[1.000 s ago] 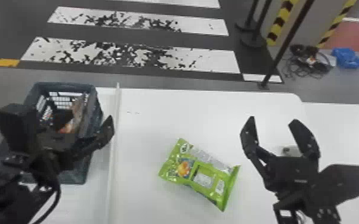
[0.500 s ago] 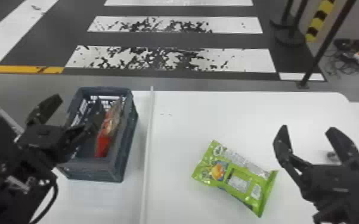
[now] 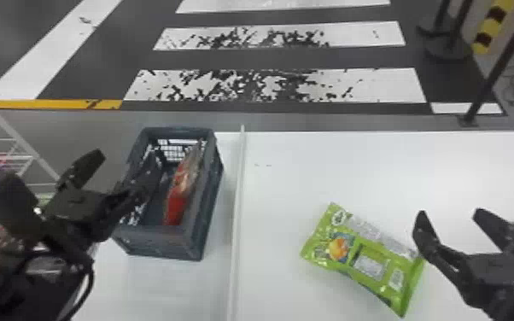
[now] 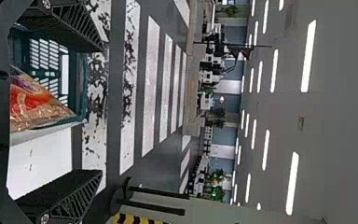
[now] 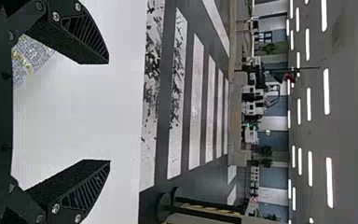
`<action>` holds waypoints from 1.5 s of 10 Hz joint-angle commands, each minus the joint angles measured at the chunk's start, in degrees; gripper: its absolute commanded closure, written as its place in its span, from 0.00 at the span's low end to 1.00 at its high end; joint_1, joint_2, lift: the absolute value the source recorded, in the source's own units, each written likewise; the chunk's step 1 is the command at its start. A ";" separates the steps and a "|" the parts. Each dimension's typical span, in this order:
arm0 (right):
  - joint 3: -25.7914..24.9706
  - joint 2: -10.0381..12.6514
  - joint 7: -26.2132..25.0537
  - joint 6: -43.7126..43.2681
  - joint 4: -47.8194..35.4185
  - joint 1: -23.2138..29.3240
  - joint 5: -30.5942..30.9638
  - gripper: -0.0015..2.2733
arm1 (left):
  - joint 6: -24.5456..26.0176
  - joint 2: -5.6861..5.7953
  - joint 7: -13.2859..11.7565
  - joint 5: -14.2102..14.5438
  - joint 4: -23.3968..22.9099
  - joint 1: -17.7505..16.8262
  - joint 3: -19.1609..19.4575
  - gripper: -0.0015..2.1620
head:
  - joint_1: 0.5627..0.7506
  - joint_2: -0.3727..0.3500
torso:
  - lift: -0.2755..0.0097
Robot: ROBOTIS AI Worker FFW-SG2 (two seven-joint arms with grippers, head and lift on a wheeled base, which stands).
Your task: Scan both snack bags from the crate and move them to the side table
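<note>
Green snack bag [image 3: 369,261]: lying flat on white table [image 3: 333,175] | red snack bag [image 3: 178,198]: leaning in crate [image 3: 162,234] | right gripper [image 3: 450,213]: fingers wide apart, empty, near green snack bag | left gripper [image 3: 121,164]: wide open, empty, at crate

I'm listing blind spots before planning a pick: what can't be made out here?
- Red bag: left wrist view, partly hidden by the left hand.
- Crate: head view, left side partly behind that hand.
- Green bag: right wrist view, mostly behind the right hand.
- Rack: head view, cut off by left edge.
</note>
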 commanded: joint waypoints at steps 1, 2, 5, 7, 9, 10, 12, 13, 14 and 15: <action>-0.63 0.03 -0.01 3.65 2.31 -2.55 -0.57 0.09 | 0.29 -0.18 -0.76 1.17 0.09 1.16 1.16 0.03 | 0.70 0.69 | 0.86; -1.16 0.03 0.08 3.65 3.81 -3.34 -0.66 0.09 | 0.29 -0.53 -1.55 2.13 0.09 1.95 1.86 0.03 | 0.70 0.68 | 0.86; 0.16 0.21 2.02 5.41 4.60 -4.48 -1.18 0.37 | 0.29 -2.29 -2.87 2.40 -0.97 4.67 3.62 0.03 | 0.70 0.67 | 0.86; 2.44 0.30 2.46 16.66 0.82 -4.48 -0.30 0.93 | 0.29 -3.17 -3.49 2.13 -1.05 5.20 3.62 0.03 | 0.70 0.72 | 0.86; 3.76 0.38 4.92 23.69 -4.10 -2.55 0.40 0.99 | 0.82 -3.43 -3.57 1.78 -0.97 5.11 3.53 0.03 | 0.70 0.80 | 0.86; 4.55 0.47 6.15 27.91 -6.30 -1.84 0.75 0.99 | 0.82 -3.52 -3.66 1.61 -0.97 5.11 3.36 0.03 | 0.70 0.82 | 0.86; 7.45 0.74 6.32 34.07 -8.85 -0.88 1.45 0.99 | 1.17 -3.96 -3.75 1.34 -0.79 5.11 3.36 0.03 | 0.70 0.88 | 0.86; 9.12 0.74 6.23 36.35 -9.55 -0.70 1.98 0.99 | 1.17 -4.14 -3.84 1.26 -0.61 5.11 3.36 0.03 | 0.70 0.93 | 0.86; 10.79 0.74 6.15 37.76 -10.43 -0.70 2.60 0.99 | 1.17 -4.05 -3.84 1.17 -0.53 5.20 3.36 0.03 | 0.70 0.97 | 0.86; 12.20 0.74 6.15 38.99 -10.87 -0.88 2.95 0.99 | 1.17 -4.05 -3.84 1.17 -0.35 5.20 3.27 0.03 | 0.70 0.99 | 0.86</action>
